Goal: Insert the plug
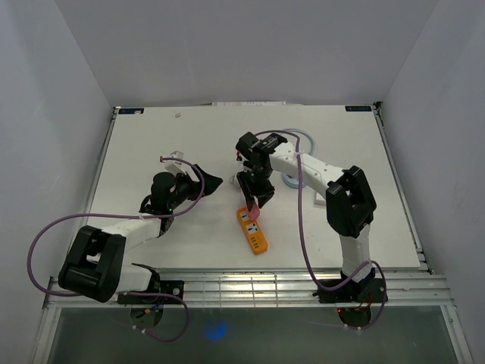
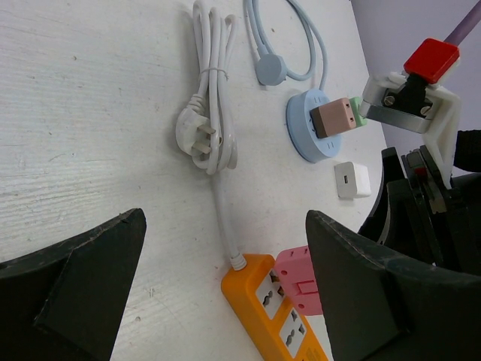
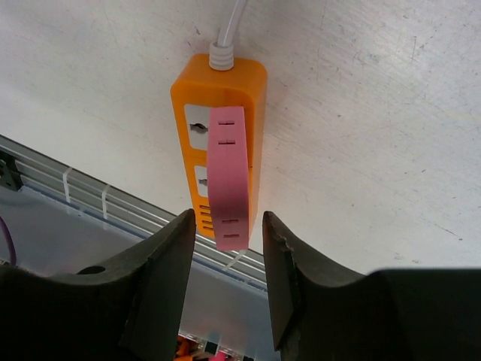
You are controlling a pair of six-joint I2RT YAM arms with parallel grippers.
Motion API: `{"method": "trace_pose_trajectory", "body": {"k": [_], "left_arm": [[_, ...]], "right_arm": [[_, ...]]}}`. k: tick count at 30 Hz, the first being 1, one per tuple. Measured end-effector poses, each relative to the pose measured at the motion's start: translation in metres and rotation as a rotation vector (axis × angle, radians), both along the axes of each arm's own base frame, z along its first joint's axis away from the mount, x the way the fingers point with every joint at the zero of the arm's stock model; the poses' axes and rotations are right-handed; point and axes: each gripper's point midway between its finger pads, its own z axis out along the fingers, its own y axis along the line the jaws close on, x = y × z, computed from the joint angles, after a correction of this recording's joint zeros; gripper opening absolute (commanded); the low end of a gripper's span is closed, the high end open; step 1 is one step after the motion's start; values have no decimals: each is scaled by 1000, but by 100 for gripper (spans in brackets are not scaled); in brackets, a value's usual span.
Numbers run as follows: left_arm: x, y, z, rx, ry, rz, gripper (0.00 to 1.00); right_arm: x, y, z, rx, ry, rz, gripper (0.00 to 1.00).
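Pink plug (image 3: pixel 229 180) on orange strip (image 3: pixel 255 113) (right gripper (image 3: pixel 228 216) parted).

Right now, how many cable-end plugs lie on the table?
2: the white plug on the bundled white cable; the blue plug by the round blue hub. Others may be hidden.

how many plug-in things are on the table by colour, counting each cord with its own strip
orange: 1, the power strip
pink: 1, the pink adapter
blue: 1, the round socket hub
white: 1, the charger cube
brown and green: 1, the two-tone adapter
total: 5
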Motion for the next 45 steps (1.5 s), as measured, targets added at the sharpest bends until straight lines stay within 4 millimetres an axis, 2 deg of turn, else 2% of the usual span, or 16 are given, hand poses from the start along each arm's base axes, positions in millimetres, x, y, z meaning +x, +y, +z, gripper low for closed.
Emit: {"method": "trace_pose_trajectory", "body": {"k": [8, 13, 19, 25, 34, 45], "left_arm": [[0, 0, 0, 0, 0, 0, 98], [0, 0, 0, 2, -2, 0, 98], [0, 0, 0, 3, -2, -1, 98], [0, 0, 0, 3, -2, -1, 98], [0, 0, 0, 3, -2, -1, 98], [0, 0, 0, 3, -2, -1, 98]], "right_arm": [[5, -2, -10, -2, -44, -45, 48], [7, -1, -9, 14, -88, -74, 47], [5, 0, -6, 35, -129, -95, 43], [2, 3, -13, 31, -147, -103, 38], [-1, 2, -16, 19, -178, -121, 14], [-5, -3, -18, -13, -240, -110, 10]]}}
